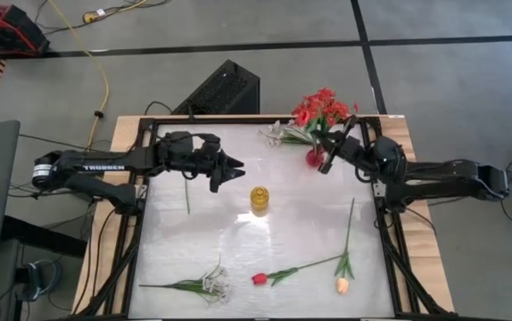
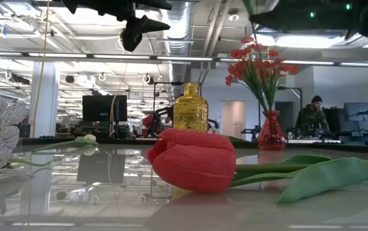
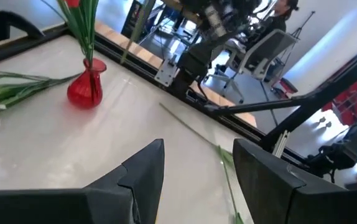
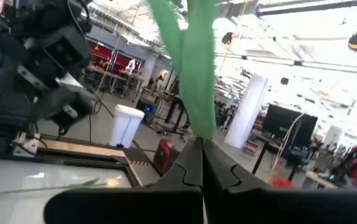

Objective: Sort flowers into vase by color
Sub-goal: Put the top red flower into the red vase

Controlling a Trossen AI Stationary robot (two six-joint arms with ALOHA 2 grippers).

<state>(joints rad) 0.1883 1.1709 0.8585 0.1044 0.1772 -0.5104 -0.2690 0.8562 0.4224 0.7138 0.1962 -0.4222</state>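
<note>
The flowers lie spread over the white table (image 1: 283,214). A bunch of red clustered blooms (image 1: 320,107) stands in a small red glass vase (image 1: 314,159) near the far edge, and a white-blossom spray (image 1: 278,135) lies flat just beside it. A small amber glass bottle vase (image 1: 259,198) stands near the middle with nothing in it. Along the near edge lie another white spray (image 1: 204,283), a red tulip bud (image 1: 260,279) on a leafy stem, and a pale peach tulip bud (image 1: 342,285) whose long stem points toward the right arm. A bare green stem (image 1: 186,194) lies beneath the left arm.

The right gripper (image 1: 334,152) hangs just beside the red vase, its fingers pressed together on a green leafy stem (image 4: 194,68). The left gripper (image 1: 231,174) hovers above the table, left of the amber vase, its fingers apart and holding nothing.
</note>
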